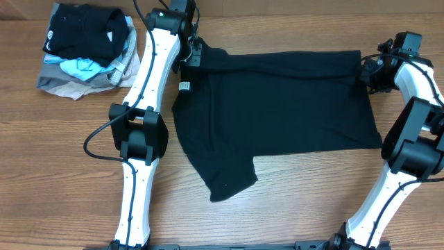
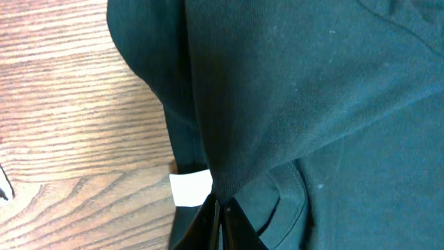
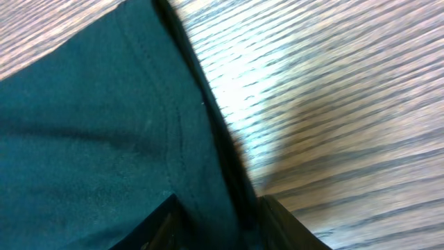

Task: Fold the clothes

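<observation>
The shirt [image 1: 277,104] lies spread on the surface [image 1: 291,208], your left end effector [image 2: 220,223] clamped on its corner by the label [image 2: 191,187] and the right end effector [image 3: 220,226] parted around the opposite hem, so lay both corners level for a straight fold.

Robot lab bench, indicated by a wood-grain desk [image 1: 291,201], a white-and-black left arm [image 1: 154,62] and right arm [image 1: 416,76] mounted either side of the black garment [image 1: 277,104], folded clothes [image 1: 87,45] stacked left of it
</observation>
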You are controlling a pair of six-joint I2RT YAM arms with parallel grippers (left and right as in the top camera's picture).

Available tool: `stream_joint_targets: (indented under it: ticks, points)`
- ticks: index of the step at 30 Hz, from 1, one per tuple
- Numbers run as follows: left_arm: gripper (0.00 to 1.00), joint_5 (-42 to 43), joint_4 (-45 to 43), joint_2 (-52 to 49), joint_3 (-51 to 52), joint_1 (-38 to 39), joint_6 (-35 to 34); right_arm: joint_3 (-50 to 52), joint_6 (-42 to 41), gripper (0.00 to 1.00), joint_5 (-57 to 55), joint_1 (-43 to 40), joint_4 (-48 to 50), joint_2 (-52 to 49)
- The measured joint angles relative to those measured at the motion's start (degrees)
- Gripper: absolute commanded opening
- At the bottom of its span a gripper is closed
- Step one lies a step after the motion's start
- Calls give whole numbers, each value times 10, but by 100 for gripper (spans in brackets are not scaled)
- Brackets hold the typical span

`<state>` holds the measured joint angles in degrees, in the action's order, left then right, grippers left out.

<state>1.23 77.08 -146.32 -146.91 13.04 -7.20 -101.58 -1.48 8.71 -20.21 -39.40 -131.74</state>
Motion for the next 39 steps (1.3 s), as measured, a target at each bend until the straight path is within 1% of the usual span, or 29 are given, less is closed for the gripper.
stream_joint_targets:
  ticks: [4,6,9,11,13,16,17,23,25,27,31,33,37,39]
  points:
    - [5,0,-4,0,0,0,0,0,0,39,-4,0,3,0]
    - [5,0,-4,0,0,0,0,0,0,35,-4,0,1,0]
    - [4,0,-4,0,0,0,0,0,0,33,1,0,-2,0]
    - [5,0,-4,0,0,0,0,0,0,28,6,0,-2,0]
    - [4,0,-4,0,0,0,0,0,1,21,12,0,-3,0]
    - [4,0,-4,0,0,0,0,0,1,5,19,1,-5,-1]
    - [4,0,-4,0,0,0,0,0,0,4,21,1,-6,-2]
    - [4,0,-11,0,0,0,0,-9,0,4,36,1,-25,-3]
    - [4,0,-7,0,-5,-3,0,-31,-1,4,40,1,-54,-3]
    - [4,0,6,0,-27,-7,-2,-73,0,4,42,1,-98,-3]
    - [4,1,31,2,-107,-19,-2,-167,0,4,47,1,-188,16]
    - [4,0,51,12,-163,-27,-2,-232,-1,4,49,2,-244,46]
    - [4,0,62,58,-224,-30,-2,-350,0,4,50,3,-350,109]
    - [4,1,61,92,-240,-30,-2,-397,0,4,50,3,-382,144]
